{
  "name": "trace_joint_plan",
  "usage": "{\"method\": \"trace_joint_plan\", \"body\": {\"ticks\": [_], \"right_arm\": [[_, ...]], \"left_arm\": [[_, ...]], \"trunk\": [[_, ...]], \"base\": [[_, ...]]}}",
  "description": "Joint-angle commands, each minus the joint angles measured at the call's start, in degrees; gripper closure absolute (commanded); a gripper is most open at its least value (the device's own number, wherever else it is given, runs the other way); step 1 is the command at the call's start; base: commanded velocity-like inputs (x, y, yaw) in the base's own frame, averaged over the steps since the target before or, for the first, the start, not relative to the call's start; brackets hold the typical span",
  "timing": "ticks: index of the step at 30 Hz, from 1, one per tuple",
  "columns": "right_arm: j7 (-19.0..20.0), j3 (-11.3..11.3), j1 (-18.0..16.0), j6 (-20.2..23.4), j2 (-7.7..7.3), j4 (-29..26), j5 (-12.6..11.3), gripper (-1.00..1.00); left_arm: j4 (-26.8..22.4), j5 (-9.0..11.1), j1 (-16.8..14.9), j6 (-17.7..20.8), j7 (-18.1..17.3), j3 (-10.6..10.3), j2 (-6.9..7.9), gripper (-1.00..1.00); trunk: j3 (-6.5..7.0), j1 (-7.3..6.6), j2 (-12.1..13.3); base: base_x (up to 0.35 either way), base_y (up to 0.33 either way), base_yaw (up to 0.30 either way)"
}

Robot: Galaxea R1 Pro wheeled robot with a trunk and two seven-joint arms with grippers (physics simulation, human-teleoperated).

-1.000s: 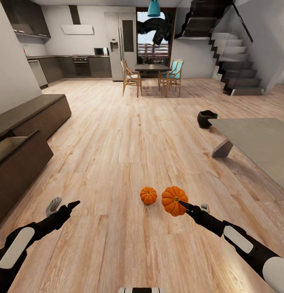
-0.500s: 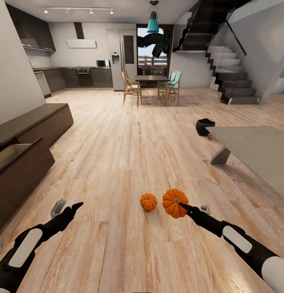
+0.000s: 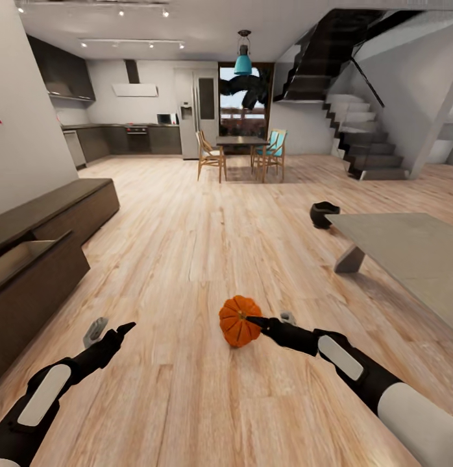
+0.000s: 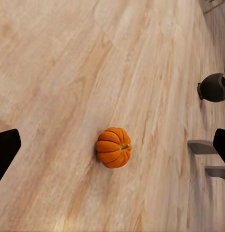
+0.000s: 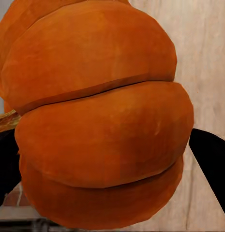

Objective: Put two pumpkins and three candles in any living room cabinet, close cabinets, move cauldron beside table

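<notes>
- Right tool (image 3: 252, 320) is pinching a pumpkin (image 3: 239, 320); in the right wrist view the pumpkin (image 5: 97, 116) sits between the two dark fingers, one on each flank.
- My guess is it's light and rigid, but the ribbed skin looks smooth and rounded, so it could roll out of a shallow pinch. Best hold is across the widest part, fingers seated in the grooves, not up by the stem.
- Relative to the coffee table (image 3: 408, 250): the held pumpkin hangs over the floor (image 3: 187, 214) on the cabinet side of it, well apart from its slanted leg.
- Second pumpkin (image 4: 113, 147) lies on its side on the planks to the right of the left tool (image 3: 113, 329), which is spread and holding nothing.
- Cauldron (image 3: 324, 214) sits on the floor just beside the table's far corner, close enough to count as next to it, I reckon.
- Cabinet (image 3: 41, 259) is across the floor from the table, with one drawer standing out, which looks like the obvious drop spot.
</notes>
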Motion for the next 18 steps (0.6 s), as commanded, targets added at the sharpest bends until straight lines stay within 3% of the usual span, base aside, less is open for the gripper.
{"method": "trace_joint_plan", "body": {"ticks": [1,6,12,15,18], "right_arm": [[1.30,0.22,-0.06,0.47,-0.04,-0.11,0.28,1.00],[8.91,-0.39,-0.08,4.01,-0.14,-3.14,-0.34,1.00],[10.66,-0.64,-0.08,8.68,-0.47,-7.67,-1.17,1.00],[10.86,-0.59,-0.04,9.20,-0.49,-8.31,-4.04,1.00],[12.52,-0.58,0.14,8.99,-0.53,-8.49,-6.53,1.00]], "left_arm": [[-0.01,0.14,-0.02,0.36,-0.11,0.12,-0.03,-1.00],[-0.01,0.15,-0.02,0.42,-0.11,0.10,-0.07,-1.00],[-0.56,0.41,-0.01,0.55,-0.18,0.07,-0.13,-1.00],[-0.46,0.70,0.04,0.70,-0.15,-0.86,-0.33,-1.00],[0.23,0.77,0.01,0.84,0.02,-1.46,-1.71,-1.00]], "trunk": [[0.17,-0.03,0.00],[0.39,-0.06,0.01],[0.39,-0.06,0.01],[0.39,-0.06,0.01],[0.39,-0.06,0.01]], "base": [[0.000,0.000,0.000],[0.000,0.000,0.000],[0.000,0.000,0.000],[0.000,0.000,0.000],[0.000,0.000,0.000]]}}
